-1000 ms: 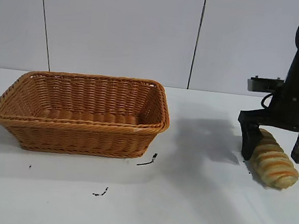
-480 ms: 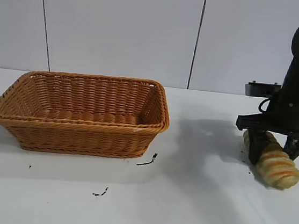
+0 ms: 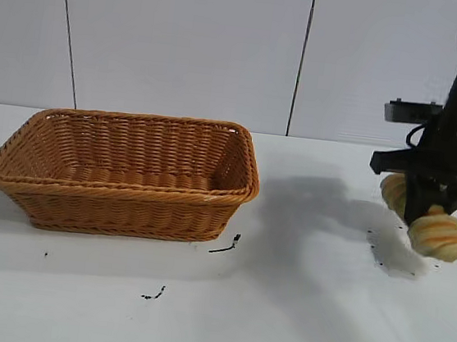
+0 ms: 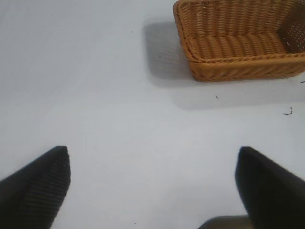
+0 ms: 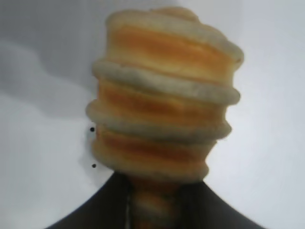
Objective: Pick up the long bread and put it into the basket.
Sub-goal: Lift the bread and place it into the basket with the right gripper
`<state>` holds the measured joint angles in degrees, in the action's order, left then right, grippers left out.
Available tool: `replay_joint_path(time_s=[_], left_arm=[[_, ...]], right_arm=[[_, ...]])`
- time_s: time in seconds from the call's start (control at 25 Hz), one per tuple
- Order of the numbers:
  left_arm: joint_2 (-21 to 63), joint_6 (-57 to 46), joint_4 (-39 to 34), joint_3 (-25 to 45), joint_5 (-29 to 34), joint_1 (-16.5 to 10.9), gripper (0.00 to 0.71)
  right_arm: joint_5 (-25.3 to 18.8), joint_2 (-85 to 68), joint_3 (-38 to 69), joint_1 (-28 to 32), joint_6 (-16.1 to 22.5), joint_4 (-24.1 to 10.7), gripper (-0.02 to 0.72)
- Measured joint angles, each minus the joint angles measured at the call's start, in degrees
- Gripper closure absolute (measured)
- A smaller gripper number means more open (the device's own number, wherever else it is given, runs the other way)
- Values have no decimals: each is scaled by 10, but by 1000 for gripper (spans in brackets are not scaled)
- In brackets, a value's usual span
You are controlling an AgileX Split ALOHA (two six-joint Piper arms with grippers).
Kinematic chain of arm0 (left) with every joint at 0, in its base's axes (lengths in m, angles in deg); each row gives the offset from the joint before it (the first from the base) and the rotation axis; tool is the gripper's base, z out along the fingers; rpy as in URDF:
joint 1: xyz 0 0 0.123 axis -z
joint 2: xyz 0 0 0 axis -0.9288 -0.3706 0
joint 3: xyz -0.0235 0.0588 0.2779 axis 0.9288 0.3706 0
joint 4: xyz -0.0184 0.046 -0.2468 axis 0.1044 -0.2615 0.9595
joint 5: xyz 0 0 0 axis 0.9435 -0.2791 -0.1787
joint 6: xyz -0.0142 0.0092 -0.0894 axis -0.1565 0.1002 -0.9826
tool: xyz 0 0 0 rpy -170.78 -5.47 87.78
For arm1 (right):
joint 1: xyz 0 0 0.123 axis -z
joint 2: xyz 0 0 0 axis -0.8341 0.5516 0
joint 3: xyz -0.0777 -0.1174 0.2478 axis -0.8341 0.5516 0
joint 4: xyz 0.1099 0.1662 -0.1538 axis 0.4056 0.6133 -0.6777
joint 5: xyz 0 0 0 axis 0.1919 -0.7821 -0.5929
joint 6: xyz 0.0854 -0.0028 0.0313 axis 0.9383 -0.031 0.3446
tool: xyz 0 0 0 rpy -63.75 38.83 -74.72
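The long bread (image 3: 438, 234), ridged and striped tan and orange, hangs tilted a little above the table at the far right, pinched around its middle by my right gripper (image 3: 422, 211). In the right wrist view the bread (image 5: 162, 100) sticks out from between the two dark fingers (image 5: 109, 205), squeezed narrow where they clamp it. The orange-brown wicker basket (image 3: 117, 204) stands at the left of the table with nothing inside. My left gripper (image 4: 152, 183) is open over bare table, with the basket (image 4: 238, 62) farther off.
Small black specks and a short dark scrap (image 3: 225, 246) lie on the white table in front of the basket. A white panelled wall (image 3: 185, 42) backs the table. The bread's shadow (image 3: 400, 257) falls on the table beneath it.
My right gripper closed on the bread, which was lying on the table, and has lifted it off the surface and tilted it. The basket has not moved.
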<state>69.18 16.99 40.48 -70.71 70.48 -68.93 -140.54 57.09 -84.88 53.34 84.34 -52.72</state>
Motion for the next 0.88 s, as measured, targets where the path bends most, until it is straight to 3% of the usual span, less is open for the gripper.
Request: replay_joint_path(time_s=[0.36,0.64,0.88], left_arm=[[0,0,0,0,0,0,17],[0,0,0,0,0,0,17],[0,0,0,0,0,0,17]], right_arm=[[-109,72,-205,-3,-17,25,583],[-112,127,-301,-64,-39,28,584],[-111,155,-333,-152,-92,44,584]])
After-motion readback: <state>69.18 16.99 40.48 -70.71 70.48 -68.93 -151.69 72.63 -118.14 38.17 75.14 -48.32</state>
